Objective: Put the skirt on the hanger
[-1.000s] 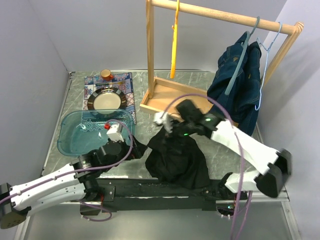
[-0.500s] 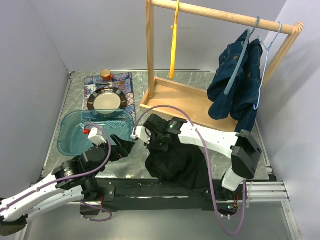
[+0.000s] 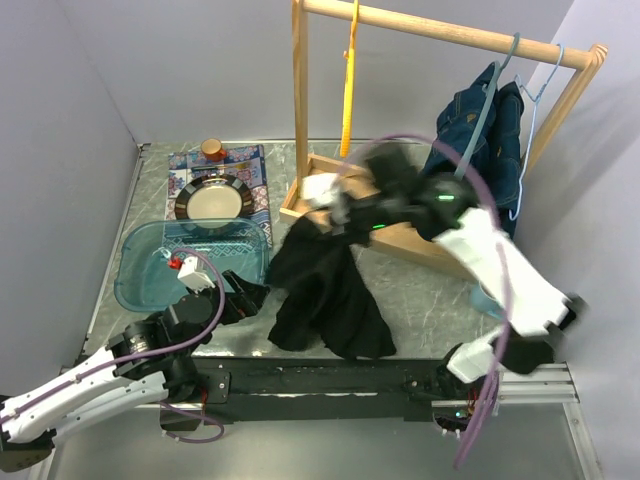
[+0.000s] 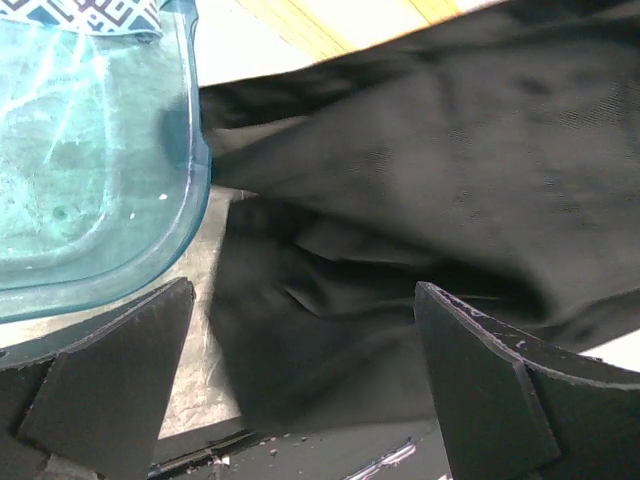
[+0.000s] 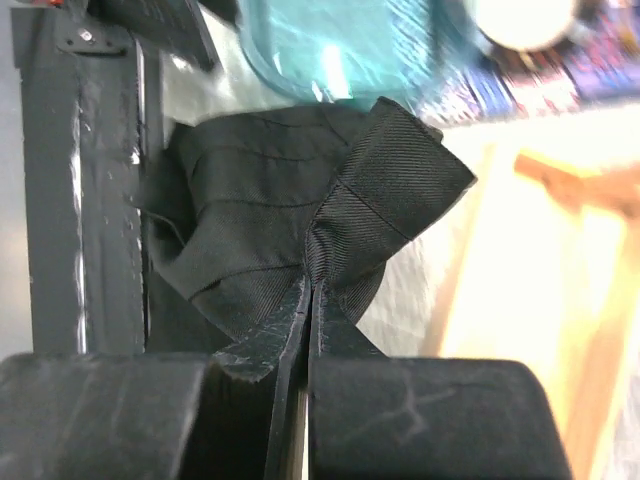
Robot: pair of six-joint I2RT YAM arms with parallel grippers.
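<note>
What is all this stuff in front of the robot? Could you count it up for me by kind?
Clothes: 2 (black skirt, denim garment)
Hangers: 3 (yellow hanger, grey hanger, light blue hanger)
Dishes and containers: 4 (plate, teal tray, small jar, light blue container)
Mats: 1 (patterned mat)
Racks: 1 (wooden rack)
Total: 11

White-shelled arms (image 3: 500, 265), black joints (image 3: 163, 333), purple cables (image 3: 404, 137), dark wedge-shaped fingers (image 4: 105, 375)

Soft, even light is filling the overhead view, where the right arm (image 3: 497, 262) is smearing with motion blur. In the right wrist view the background is blowing out and blurring, while the black skirt (image 5: 262, 228) is swallowing detail.
</note>
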